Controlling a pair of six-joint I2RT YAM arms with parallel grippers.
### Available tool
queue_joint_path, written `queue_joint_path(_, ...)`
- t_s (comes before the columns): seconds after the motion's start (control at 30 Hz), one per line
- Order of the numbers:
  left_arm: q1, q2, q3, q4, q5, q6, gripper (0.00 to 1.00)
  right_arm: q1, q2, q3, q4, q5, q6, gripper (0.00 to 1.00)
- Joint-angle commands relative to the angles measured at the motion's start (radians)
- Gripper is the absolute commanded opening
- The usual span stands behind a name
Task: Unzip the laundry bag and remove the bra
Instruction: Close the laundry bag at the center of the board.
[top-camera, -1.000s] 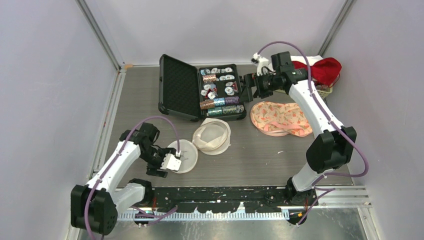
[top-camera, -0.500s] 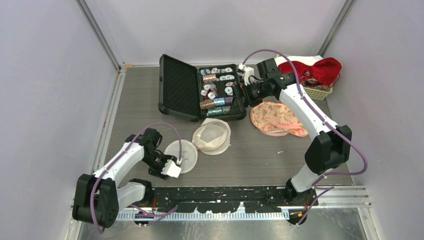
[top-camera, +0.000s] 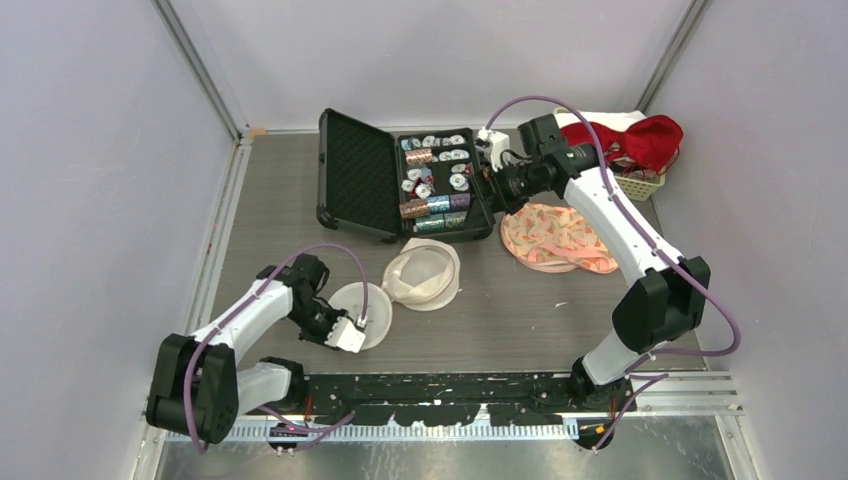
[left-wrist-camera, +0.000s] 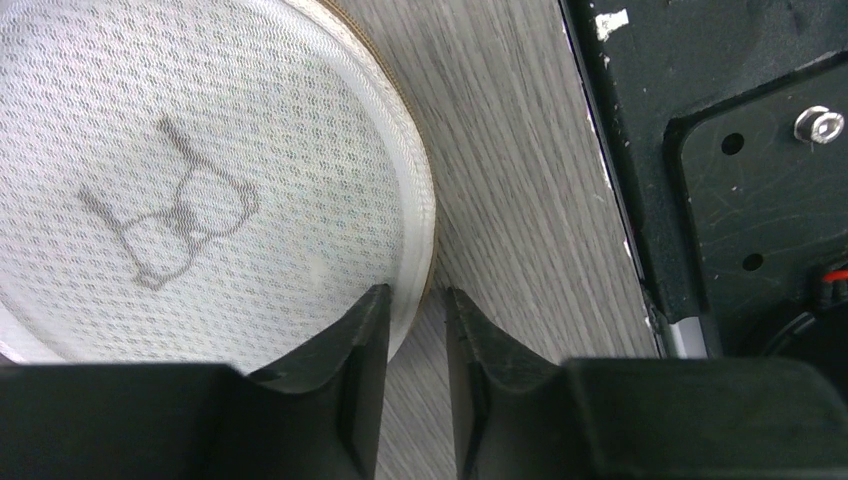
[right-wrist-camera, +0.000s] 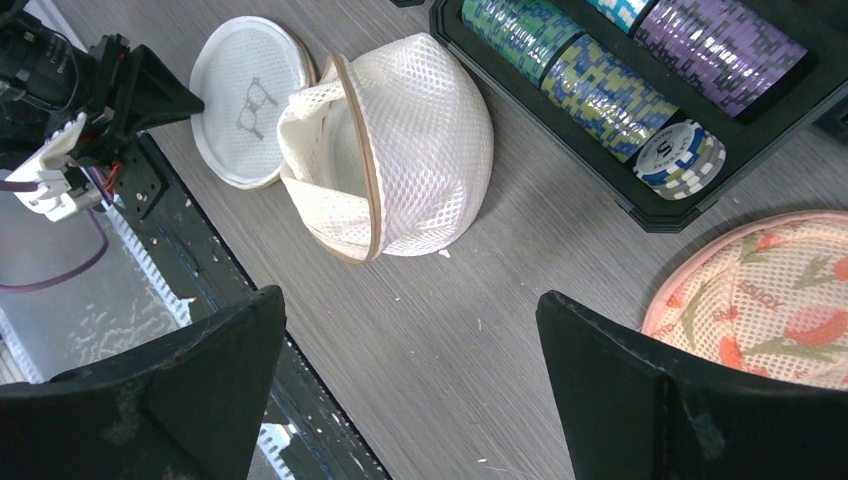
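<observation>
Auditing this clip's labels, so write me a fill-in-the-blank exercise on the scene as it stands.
The left gripper meets the rim of the flat round mesh disc, coloured ____.
The black hard case of poker chips has its lid ____.
The right gripper holds ____.
The red cloth rests in a pale lattice ____.
Missing: white; open; nothing; basket.

Bare tabletop (top-camera: 275, 190) lies open along the frame's left and lower middle; an open black case (top-camera: 355, 175), white mesh bag (top-camera: 425, 272) and floral pouch (top-camera: 558, 238) crowd the centre, a basket (top-camera: 640, 185) the upper right.
</observation>
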Motion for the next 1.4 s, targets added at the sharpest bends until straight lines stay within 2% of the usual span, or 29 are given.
queue_joint_path(0.0, -0.049, -0.022, 0.000, 0.033, -0.035, 0.000, 0.21, 0.003, -0.075, 0.031, -0.014, 0.008, -0.047, 1.00)
queue_joint_path(0.07, -0.077, -0.047, 0.031, -0.003, 0.003, -0.033, 0.01, 0.003, -0.093, 0.022, -0.011, 0.012, -0.061, 1.00)
queue_joint_path(0.1, -0.087, -0.067, 0.050, -0.023, 0.030, -0.059, 0.00, 0.003, -0.103, 0.016, -0.008, 0.014, -0.073, 1.00)
queue_joint_path(0.37, -0.156, -0.135, 0.283, -0.260, 0.200, -0.226, 0.00, 0.002, -0.237, -0.113, 0.070, -0.014, -0.160, 1.00)
queue_joint_path(0.5, -0.164, -0.088, 0.419, -0.360, 0.295, -0.331, 0.00, 0.013, -0.336, -0.223, 0.184, -0.094, -0.201, 1.00)
queue_joint_path(0.63, -0.166, -0.010, 0.537, -0.393, 0.382, -0.474, 0.00, 0.080, -0.436, -0.349, 0.268, -0.109, -0.274, 0.93)
queue_joint_path(0.8, -0.172, 0.083, 0.634, -0.325, 0.454, -0.695, 0.00, 0.217, -0.488, -0.457, 0.313, -0.077, -0.313, 0.86)
queue_joint_path(1.1, -0.210, 0.161, 0.705, -0.118, 0.518, -1.079, 0.00, 0.352, -0.465, -0.506, 0.416, -0.047, -0.212, 0.78)
queue_joint_path(1.23, -0.214, 0.182, 0.709, -0.043, 0.527, -1.194, 0.00, 0.416, -0.433, -0.517, 0.465, -0.014, -0.190, 0.70)
queue_joint_path(1.37, -0.215, 0.197, 0.703, 0.029, 0.532, -1.267, 0.00, 0.470, -0.404, -0.528, 0.509, 0.025, -0.207, 0.69)
